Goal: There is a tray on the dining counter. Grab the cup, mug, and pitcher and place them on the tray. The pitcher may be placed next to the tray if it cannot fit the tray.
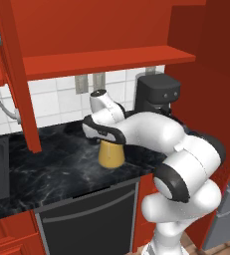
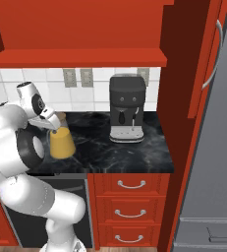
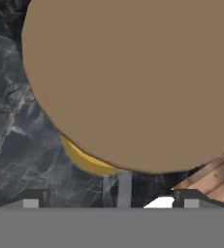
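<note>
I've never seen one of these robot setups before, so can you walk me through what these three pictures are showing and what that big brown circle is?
All three are computer-rendered pictures of a white robot arm in a red kitchen. Two cameras ride on its base, one behind it on each side; the third sits on its hand and looks down along the gripper. The arm reaches over a black marble worktop to an orange-yellow pitcher. The big brown circle is the pitcher's tan lid, seen from just above. The two dark finger tips stand wide apart, so the gripper looks open and holds nothing yet. A black coffee machine stands nearby, beneath a red shelf.
</note>
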